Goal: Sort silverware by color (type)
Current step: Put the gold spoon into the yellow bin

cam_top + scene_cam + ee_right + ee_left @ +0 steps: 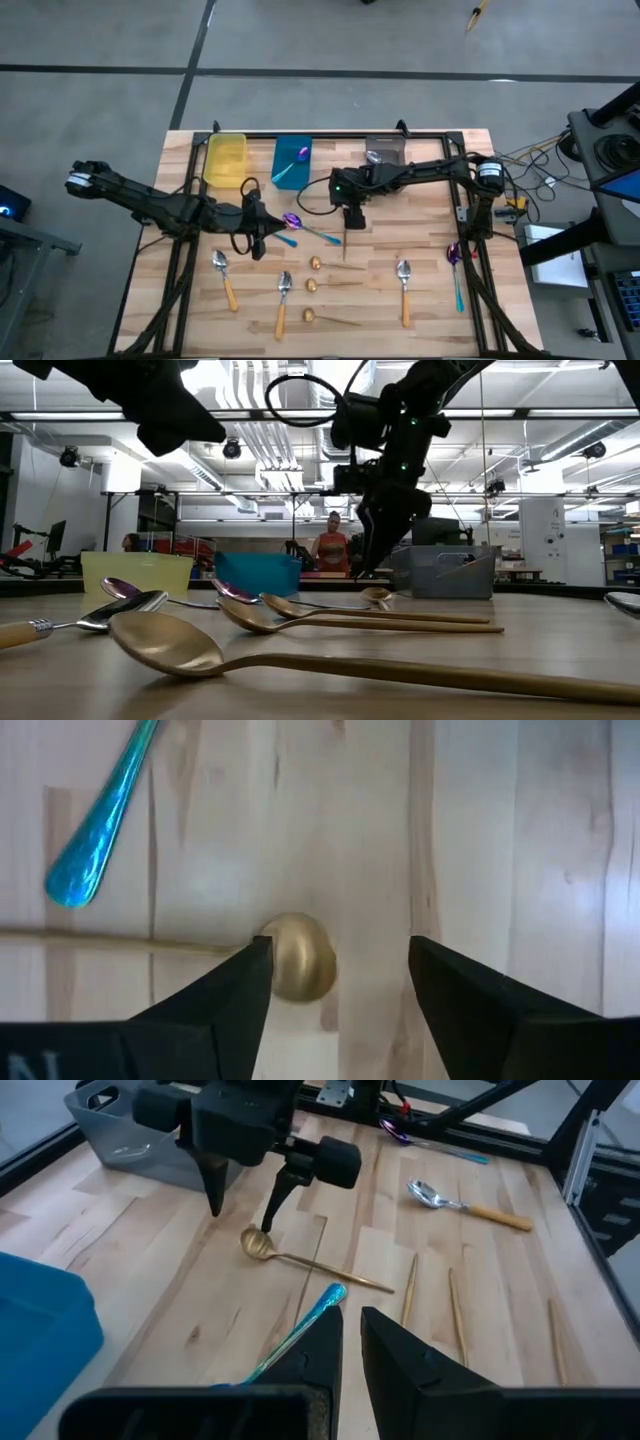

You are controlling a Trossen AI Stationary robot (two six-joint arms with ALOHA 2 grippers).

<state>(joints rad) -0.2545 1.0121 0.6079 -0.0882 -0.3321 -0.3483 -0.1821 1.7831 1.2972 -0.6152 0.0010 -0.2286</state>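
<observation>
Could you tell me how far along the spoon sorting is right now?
Early. One teal-handled spoon lies in the blue bin and a silver one in the grey bin. The right gripper, jaws open, straddles a gold spoon. About ten remain on the table.

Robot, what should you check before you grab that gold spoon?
1. Right gripper fingers open: ok.
2. Gold spoon bowl between the fingers: ok, though nearer one finger.
3. Fingers low enough to pinch: not yet.
4. Teal handle out of the pinch: ok, lying off to one side.
5. Left gripper out of the way: ok, shut and empty, apart from the right one.
6. Grey bin reachable: ok.
</observation>
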